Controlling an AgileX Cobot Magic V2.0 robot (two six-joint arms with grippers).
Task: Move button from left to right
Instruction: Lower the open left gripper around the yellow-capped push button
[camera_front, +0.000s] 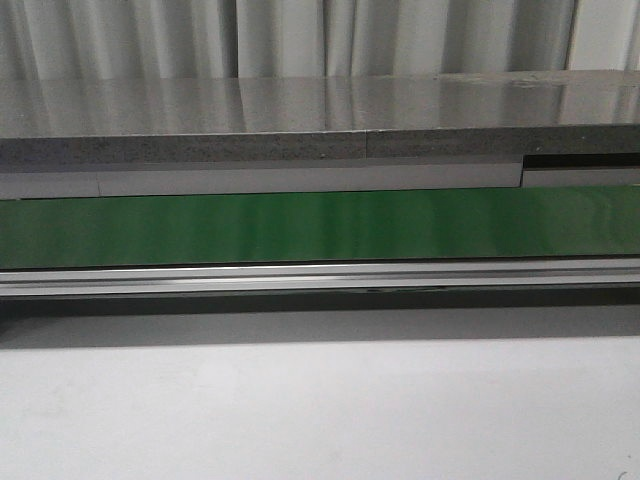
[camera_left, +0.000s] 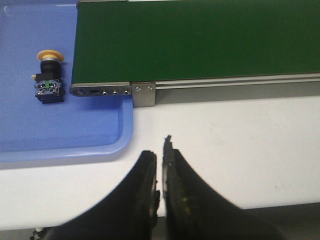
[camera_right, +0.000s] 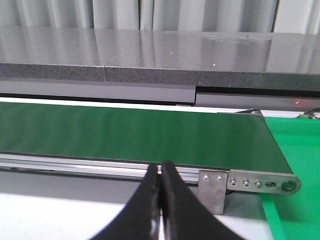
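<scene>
Starting at the left edge of the desk, you have the button (camera_left: 48, 77) lying on its side in a blue tray (camera_left: 75, 145), just beside the left end of the green conveyor belt (camera_left: 200, 45). Its yellow mushroom cap (camera_left: 50, 54) points toward the back of the desk and its black blocky body (camera_left: 49, 88) toward the front. Only the left wrist view shows it; the front view takes in just the belt and bare white desk.

Your left gripper (camera_left: 161, 165) hangs over the white desk near the tray's front right corner, well apart from the button, with its fingers pressed together and nothing between them. You will need to spread them before going in.

Judging by its look, the button is a light, rigid plastic part, not fragile, but awkward: the round cap is smooth and would likely slide or roll out of a pinch. Take it across the square body, where two flat, parallel faces give the pads something to bear on. Since it lies loose on a slick tray, it may skate or spin if one finger touches first, so centre the jaws over the body before closing.

Moving right along the belt, nothing rides on it.

At the right end of the belt your right gripper (camera_right: 160, 200) hovers over the desk's front edge, fingers closed together and empty, with a green surface (camera_right: 295, 150) lying just past the belt's end.
</scene>
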